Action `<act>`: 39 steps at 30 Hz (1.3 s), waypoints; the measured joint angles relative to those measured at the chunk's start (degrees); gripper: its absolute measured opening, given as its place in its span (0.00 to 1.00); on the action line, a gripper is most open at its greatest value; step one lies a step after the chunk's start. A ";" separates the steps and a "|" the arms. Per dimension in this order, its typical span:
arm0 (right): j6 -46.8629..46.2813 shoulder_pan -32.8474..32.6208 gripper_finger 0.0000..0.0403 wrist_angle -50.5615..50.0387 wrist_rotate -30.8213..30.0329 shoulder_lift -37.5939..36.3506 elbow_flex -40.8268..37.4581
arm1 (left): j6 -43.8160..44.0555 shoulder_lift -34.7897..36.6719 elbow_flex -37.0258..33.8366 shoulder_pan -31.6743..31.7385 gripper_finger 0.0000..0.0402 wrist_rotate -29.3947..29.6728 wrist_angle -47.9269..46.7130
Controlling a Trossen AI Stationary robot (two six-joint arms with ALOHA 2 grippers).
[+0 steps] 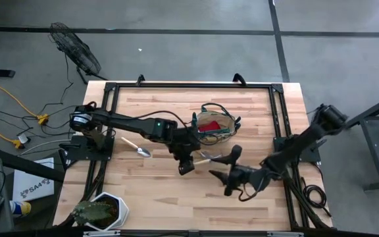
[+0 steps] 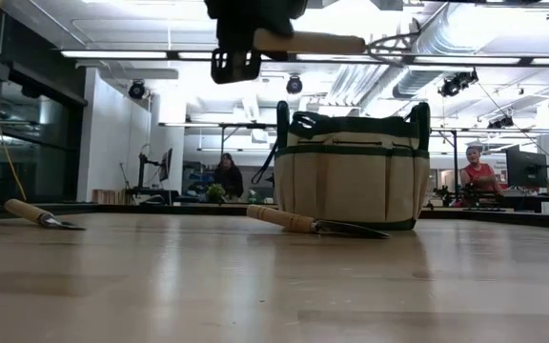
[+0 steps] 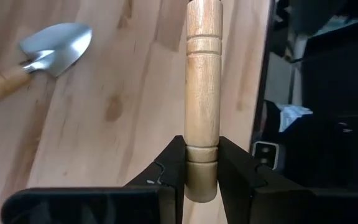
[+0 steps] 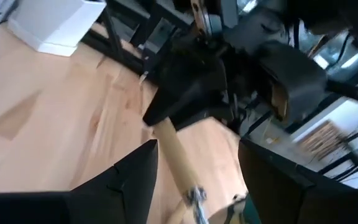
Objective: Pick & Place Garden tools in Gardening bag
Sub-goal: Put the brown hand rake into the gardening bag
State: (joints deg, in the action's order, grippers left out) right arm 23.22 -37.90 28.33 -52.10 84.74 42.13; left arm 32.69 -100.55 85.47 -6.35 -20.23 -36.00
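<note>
My left gripper (image 1: 186,164) is shut on a wooden-handled garden tool (image 3: 202,81) and holds it high above the table's middle. The tool's metal end (image 4: 194,195) points toward my right gripper (image 1: 227,164). That gripper is open, with a finger on either side of the handle (image 4: 171,155), and I see no touch. The khaki gardening bag (image 2: 351,176) stands upright at the far middle with a red thing (image 1: 209,125) inside. One trowel (image 2: 313,225) lies in front of the bag. Another trowel (image 1: 137,149) lies left of centre. My left gripper pinches the handle's butt end (image 3: 201,163) between its two fingers (image 3: 169,171). The handle runs crosswise to the fingers. The tool is lifted clear of the table and lies about level (image 2: 313,41), its metal end toward the table's right.
A plant in a white hexagonal pot (image 1: 104,210) stands at the near left corner. Black frame rails (image 1: 276,118) run along the table's left, far and right sides. People sit in the room beyond the far edge (image 2: 479,176).
</note>
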 joint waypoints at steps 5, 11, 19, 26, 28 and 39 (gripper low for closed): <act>8.97 0.52 0.53 9.61 -0.38 4.72 0.43 | 0.61 0.00 0.00 0.41 0.15 -0.02 1.83; 10.08 0.51 0.53 3.34 -3.15 7.93 7.01 | 1.97 0.02 0.00 1.29 0.15 -0.22 2.42; -2.33 0.95 0.53 -26.99 -4.48 8.47 20.58 | 2.49 0.02 0.00 1.86 0.15 -0.26 2.46; -10.07 3.22 0.53 -42.58 5.77 8.47 26.60 | 2.45 0.02 0.00 1.86 0.15 -0.26 2.48; -12.05 4.34 0.53 -45.01 7.86 8.47 26.82 | 2.44 0.02 0.00 1.86 0.15 -0.27 2.46; -12.23 8.58 0.53 -48.44 12.36 8.47 26.82 | 2.10 0.02 0.00 1.86 0.15 -0.28 2.51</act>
State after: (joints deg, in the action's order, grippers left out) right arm 10.99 -29.32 -20.11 -39.75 93.21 68.95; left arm 34.79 -100.53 85.47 -4.49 -20.51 -33.50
